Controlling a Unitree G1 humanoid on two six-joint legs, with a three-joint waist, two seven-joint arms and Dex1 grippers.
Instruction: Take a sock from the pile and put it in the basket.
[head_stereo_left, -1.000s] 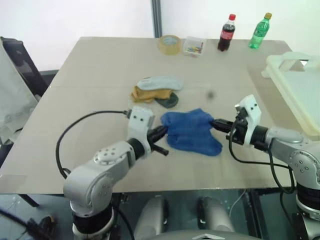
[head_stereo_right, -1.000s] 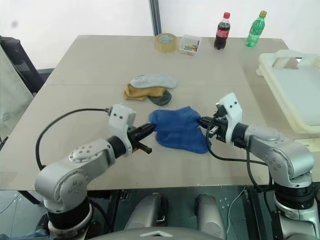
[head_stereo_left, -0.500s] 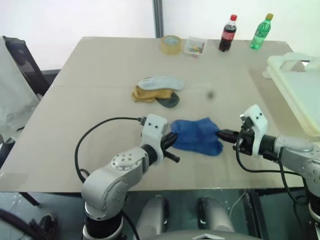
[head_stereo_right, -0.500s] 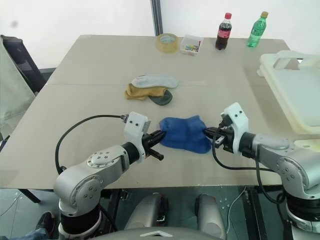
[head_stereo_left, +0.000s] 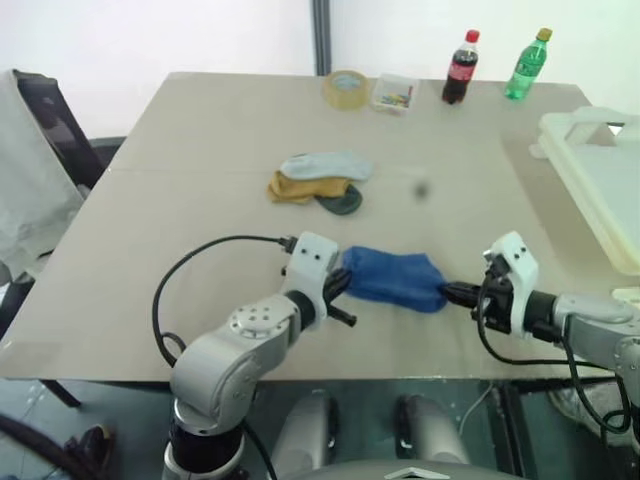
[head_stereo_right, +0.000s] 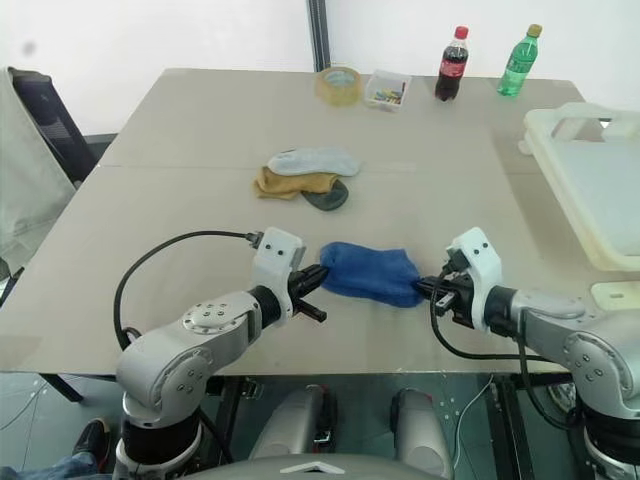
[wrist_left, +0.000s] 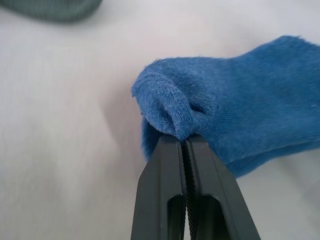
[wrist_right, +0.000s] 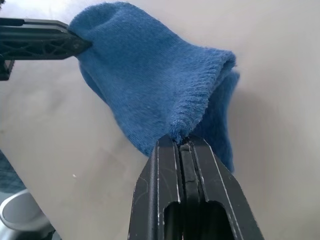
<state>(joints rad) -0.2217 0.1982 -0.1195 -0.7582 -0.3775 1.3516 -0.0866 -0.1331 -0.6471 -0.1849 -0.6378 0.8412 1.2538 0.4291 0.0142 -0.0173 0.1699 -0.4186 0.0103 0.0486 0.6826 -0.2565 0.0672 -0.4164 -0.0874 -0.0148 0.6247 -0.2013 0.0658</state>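
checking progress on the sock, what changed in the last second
Both grippers, left and right, shut on the blue sock, carried it toward the table's near edge; it now looks narrower between them. The other socks, the basket, bottles and tape stayed put.

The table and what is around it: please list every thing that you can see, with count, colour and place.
blue sock: 1, blue, near edge of the table, pinched at both ends
pile: 1 heap of socks, pale grey, mustard yellow, dark green, middle of the table
basket: 1, cream-white, right side
tape roll: 1, yellowish, far edge
clear box: 1, transparent, beside the tape roll
cola bottle: 1, dark with red cap, far edge
green bottle: 1, green, far right corner
table: 1, beige
left gripper: shut on the blue sock
right gripper: shut on the blue sock
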